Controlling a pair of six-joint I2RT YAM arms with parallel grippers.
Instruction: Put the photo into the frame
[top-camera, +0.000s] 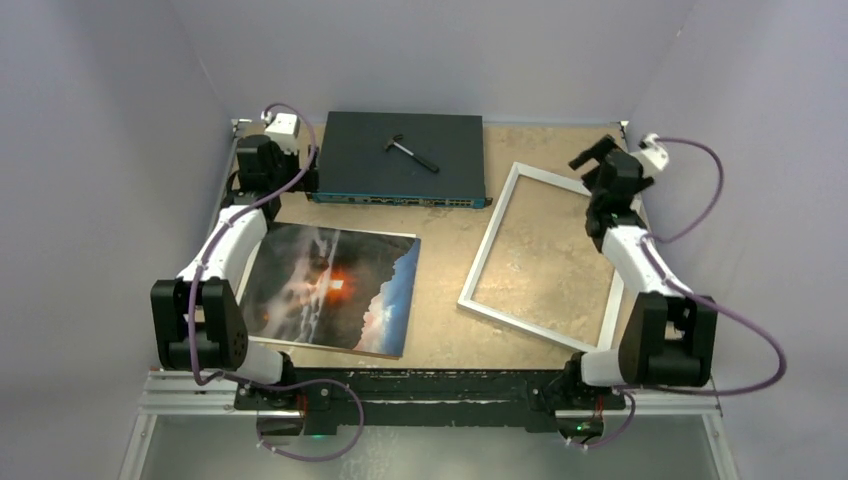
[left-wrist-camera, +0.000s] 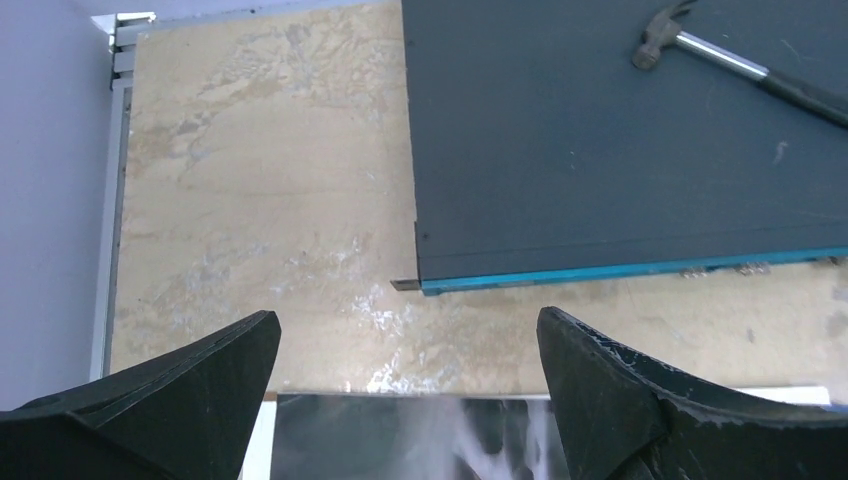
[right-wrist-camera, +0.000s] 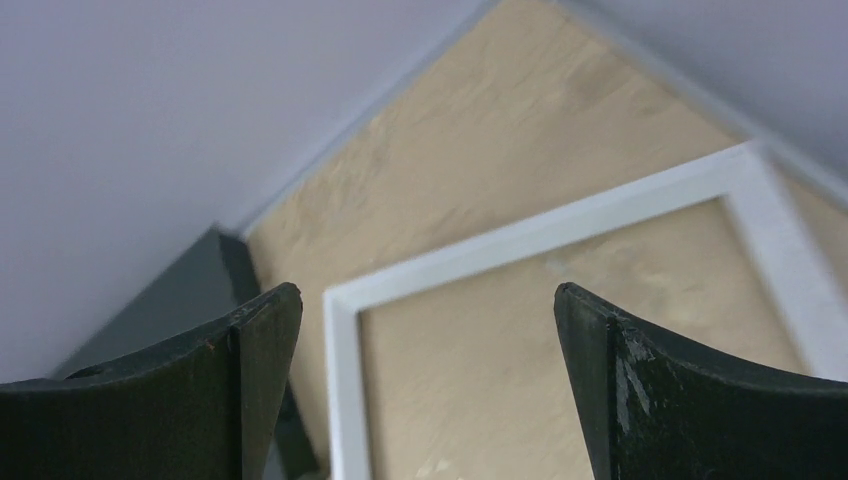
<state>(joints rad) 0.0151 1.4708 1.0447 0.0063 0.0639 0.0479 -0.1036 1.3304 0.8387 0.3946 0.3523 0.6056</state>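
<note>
The photo (top-camera: 330, 290), a glossy dark landscape with an orange glow and a blue edge, lies flat on the table at the near left. Its far edge (left-wrist-camera: 420, 435) shows low between the left fingers. The frame (top-camera: 490, 245), thin and white, lies flat at the right, turned at an angle; its far left corner (right-wrist-camera: 345, 300) shows in the right wrist view. My left gripper (top-camera: 258, 175) (left-wrist-camera: 405, 340) hovers open just beyond the photo's far left corner, holding nothing. My right gripper (top-camera: 592, 152) (right-wrist-camera: 428, 300) is open and empty above the frame's far right corner.
A dark flat network switch box (top-camera: 405, 158) (left-wrist-camera: 620, 150) (right-wrist-camera: 190, 300) lies along the back edge with a small hammer (top-camera: 412, 152) (left-wrist-camera: 720, 60) on top. Purple walls close in the table on three sides. Tan tabletop (top-camera: 440, 270) separates photo and frame.
</note>
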